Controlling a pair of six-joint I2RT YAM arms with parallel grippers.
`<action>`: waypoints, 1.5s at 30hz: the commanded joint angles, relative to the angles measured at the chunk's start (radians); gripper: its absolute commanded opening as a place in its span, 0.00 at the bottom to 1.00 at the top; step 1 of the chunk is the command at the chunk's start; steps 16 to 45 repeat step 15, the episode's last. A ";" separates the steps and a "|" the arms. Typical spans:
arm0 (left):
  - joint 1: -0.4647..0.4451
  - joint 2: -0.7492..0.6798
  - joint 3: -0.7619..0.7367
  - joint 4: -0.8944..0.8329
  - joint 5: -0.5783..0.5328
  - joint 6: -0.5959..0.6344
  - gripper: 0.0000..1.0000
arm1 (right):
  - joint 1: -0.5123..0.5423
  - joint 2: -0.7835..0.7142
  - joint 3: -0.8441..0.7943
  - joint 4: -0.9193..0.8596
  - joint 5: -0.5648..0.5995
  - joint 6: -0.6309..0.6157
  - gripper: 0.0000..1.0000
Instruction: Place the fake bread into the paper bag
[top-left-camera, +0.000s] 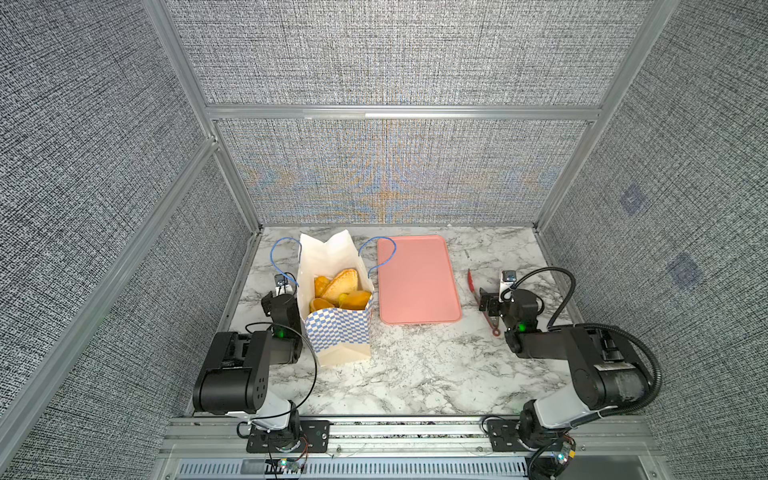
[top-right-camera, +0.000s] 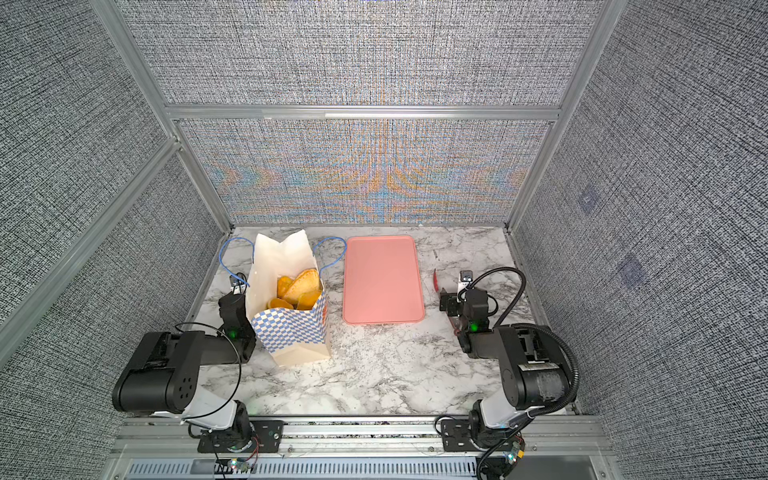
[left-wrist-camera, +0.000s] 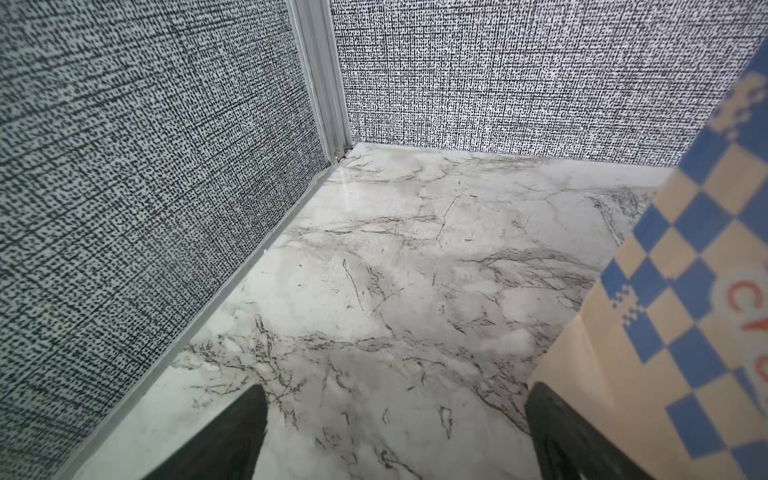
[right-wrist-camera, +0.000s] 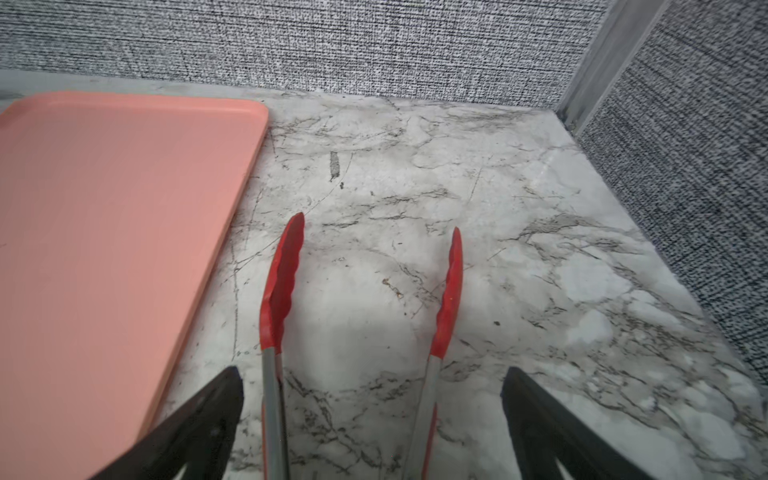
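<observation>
Right wrist: my right jaws wide apart, red tongs (right-wrist-camera: 282, 282) between them on the table (right-wrist-camera: 540, 257).
Left jaws: wide apart, empty, just beside paper bag (left-wrist-camera: 685, 266).
Fake bread (top-left-camera: 345, 280): inside the bag.

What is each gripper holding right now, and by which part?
Nothing. The right gripper stands open astride the red tongs without gripping them; the left gripper is open beside the paper bag.

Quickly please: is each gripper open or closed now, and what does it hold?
Left gripper: open, holds nothing, beside the paper bag.
Right gripper: open, the red tongs lie between its jaws, not gripped.
</observation>
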 joint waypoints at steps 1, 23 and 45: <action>0.000 -0.001 -0.002 0.025 0.006 0.004 0.98 | 0.002 -0.002 -0.003 0.017 0.001 0.009 0.99; 0.000 0.002 0.005 0.018 0.006 0.007 0.98 | -0.001 0.002 0.013 -0.008 -0.009 0.014 0.99; 0.000 0.002 0.005 0.018 0.006 0.007 0.98 | -0.001 0.002 0.013 -0.008 -0.009 0.014 0.99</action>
